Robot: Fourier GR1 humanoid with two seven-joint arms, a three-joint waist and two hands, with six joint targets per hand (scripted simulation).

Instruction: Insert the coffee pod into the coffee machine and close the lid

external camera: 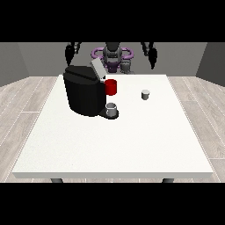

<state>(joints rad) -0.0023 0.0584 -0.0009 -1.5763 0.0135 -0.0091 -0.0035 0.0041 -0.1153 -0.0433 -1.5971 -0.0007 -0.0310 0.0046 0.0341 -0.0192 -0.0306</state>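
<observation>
A white table (132,145) is filling the room's wood-plank floor. The black coffee machine (83,90) is sitting at its left, lid (97,69) tilting open, a grey cup (112,109) under it and the red pod holder under the lid. The pod (145,94) is standing alone, right of centre. Both hands, at left (69,52) and right (152,56), are hanging raised behind the table; I cannot tell their fingers.

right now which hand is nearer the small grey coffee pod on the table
The robot's left one, the hand at the view's right, raised behind the small grey coffee pod, slightly to its right. The hand at the view's left hangs far across, beyond the black coffee machine.
</observation>
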